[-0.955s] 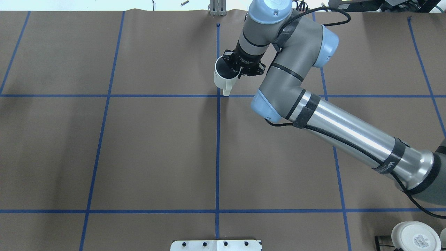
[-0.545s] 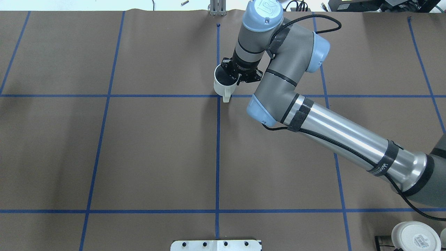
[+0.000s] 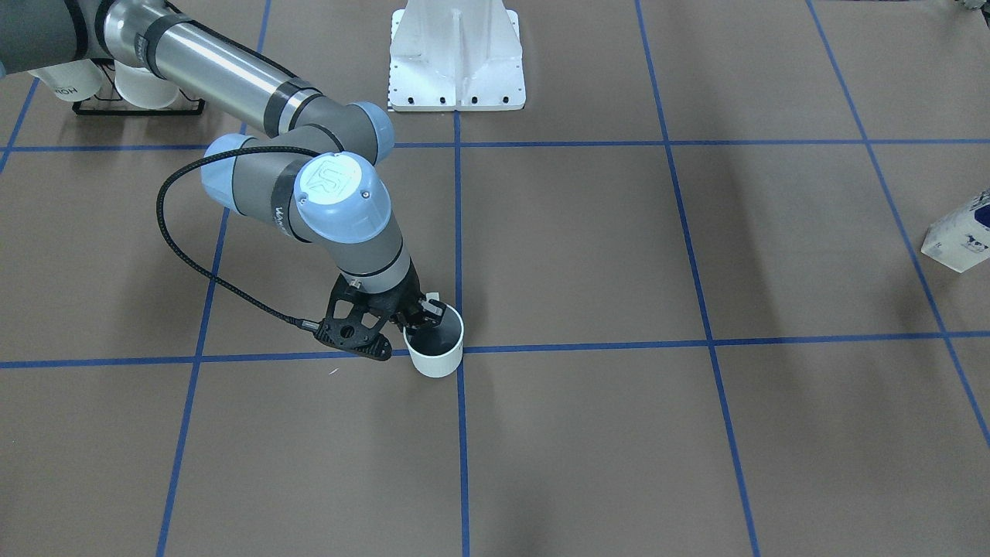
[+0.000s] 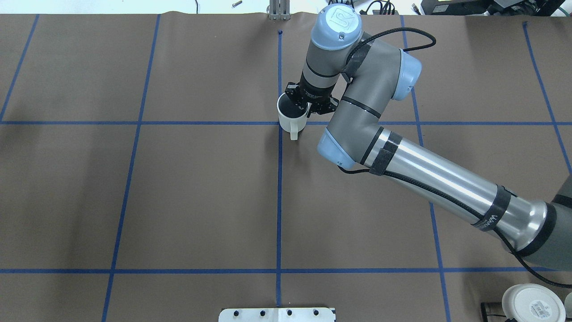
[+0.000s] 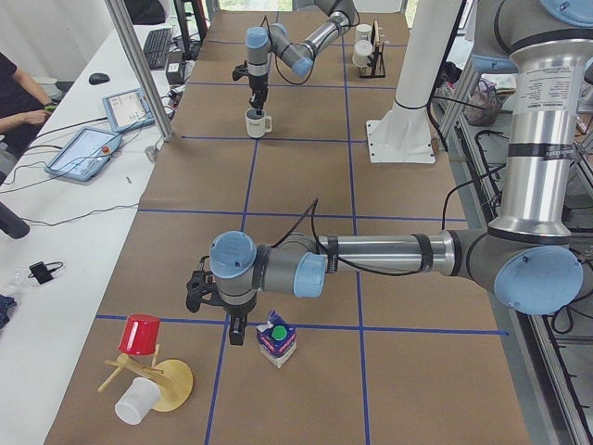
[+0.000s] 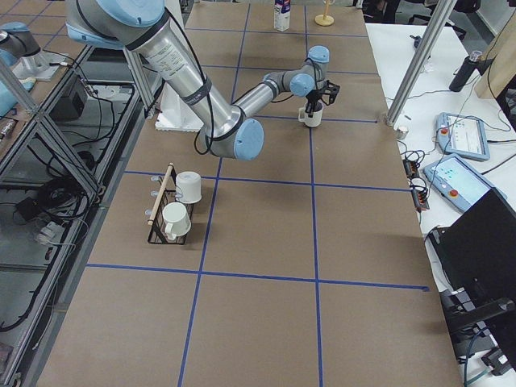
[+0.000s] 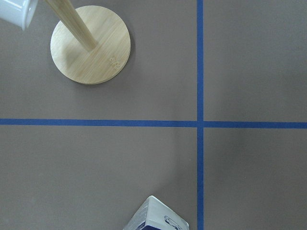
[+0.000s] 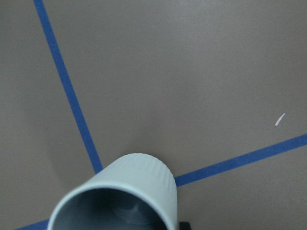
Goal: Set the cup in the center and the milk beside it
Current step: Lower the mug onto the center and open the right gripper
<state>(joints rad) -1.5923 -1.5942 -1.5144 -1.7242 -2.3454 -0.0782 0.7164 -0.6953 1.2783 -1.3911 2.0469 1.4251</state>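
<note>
The cup [image 4: 290,118] is a white mug, dark inside, with its handle toward the robot. It stands upright at the crossing of two blue lines, at or just above the table, and shows in the front view [image 3: 437,348] and the right wrist view [image 8: 139,187]. My right gripper [image 4: 305,108] is shut on its rim, one finger inside. The milk [image 5: 276,338] stands far to the left, seen at the front view's right edge [image 3: 959,236] and in the left wrist view [image 7: 156,219]. My left gripper [image 5: 236,329] hangs just beside the milk; I cannot tell if it is open or shut.
A black rack with squat white cups [image 4: 532,303] stands at the near right corner [image 3: 116,81]. A wooden stand [image 7: 90,44] with a red cup [image 5: 141,334] is near the milk. A white mount plate [image 3: 456,62] sits at the robot's base.
My right gripper has carried the cup a little toward the robot and lower, onto the crossing of the blue lines. The arm's elbow has swung with it.
</note>
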